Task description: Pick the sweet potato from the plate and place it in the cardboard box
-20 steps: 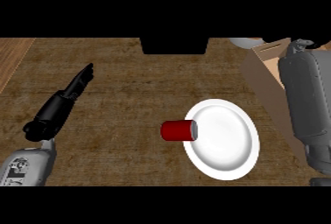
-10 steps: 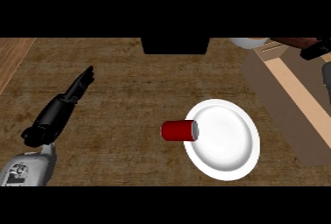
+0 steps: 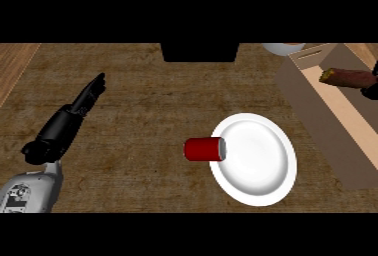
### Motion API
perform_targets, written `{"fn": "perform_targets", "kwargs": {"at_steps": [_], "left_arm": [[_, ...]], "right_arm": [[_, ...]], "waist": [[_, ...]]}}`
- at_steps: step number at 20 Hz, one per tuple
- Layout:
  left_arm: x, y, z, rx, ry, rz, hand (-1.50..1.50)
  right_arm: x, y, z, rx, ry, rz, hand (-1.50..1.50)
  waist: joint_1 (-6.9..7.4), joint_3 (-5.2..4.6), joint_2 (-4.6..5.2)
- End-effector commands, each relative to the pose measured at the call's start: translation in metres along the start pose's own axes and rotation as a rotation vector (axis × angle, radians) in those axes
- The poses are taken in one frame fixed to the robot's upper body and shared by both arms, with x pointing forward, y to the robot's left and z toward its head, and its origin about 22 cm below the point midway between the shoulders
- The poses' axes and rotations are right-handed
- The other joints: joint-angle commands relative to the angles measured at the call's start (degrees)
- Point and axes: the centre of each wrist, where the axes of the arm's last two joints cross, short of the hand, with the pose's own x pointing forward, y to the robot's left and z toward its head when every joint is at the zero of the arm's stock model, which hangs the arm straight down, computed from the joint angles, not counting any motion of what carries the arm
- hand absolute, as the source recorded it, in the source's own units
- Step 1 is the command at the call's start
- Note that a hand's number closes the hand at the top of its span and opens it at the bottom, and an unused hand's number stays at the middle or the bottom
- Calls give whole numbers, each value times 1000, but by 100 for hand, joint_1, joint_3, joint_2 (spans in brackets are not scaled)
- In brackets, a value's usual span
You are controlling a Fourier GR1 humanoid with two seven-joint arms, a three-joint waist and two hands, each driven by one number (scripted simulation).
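Our right hand (image 3: pixel 371 91) is gripping the sweet potato (image 3: pixel 347 77) over the cardboard box (image 3: pixel 325 112).
We are keeping our left hand (image 3: pixel 87 96) straight-fingered, holding nothing; a red cup (image 3: pixel 202 149) is lying against the bare plate (image 3: pixel 255 159).

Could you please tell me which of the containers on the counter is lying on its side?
The red cup, tipped over against the white plate's left rim. The cardboard box stands open-topped at the right.

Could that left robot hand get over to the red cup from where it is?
Probably yes. The left robot hand lies open, apart from the red cup, and only bare counter shows between them.
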Motion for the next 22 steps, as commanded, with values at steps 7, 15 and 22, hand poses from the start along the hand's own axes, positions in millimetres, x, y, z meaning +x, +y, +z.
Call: {"fn": "perform_targets", "kwargs": {"at_steps": [7, 15, 22], "left_arm": [[-16, 1, 10, -3, -2, -5, 0], [-8, 0, 6, -3, 0, 10, 0], [-13, -9, -3, -1, -24, 15, 0]], "right_arm": [[-13, -1, -2, -47, -294, -250, -150], [-47, -22, -4, -303, -303, -1075, -150], [-117, -14, -6, -434, -220, -1186, -150]], "waist": [[4, 2, -6], [-91, 21, -17], [4, 5, 27]]}}
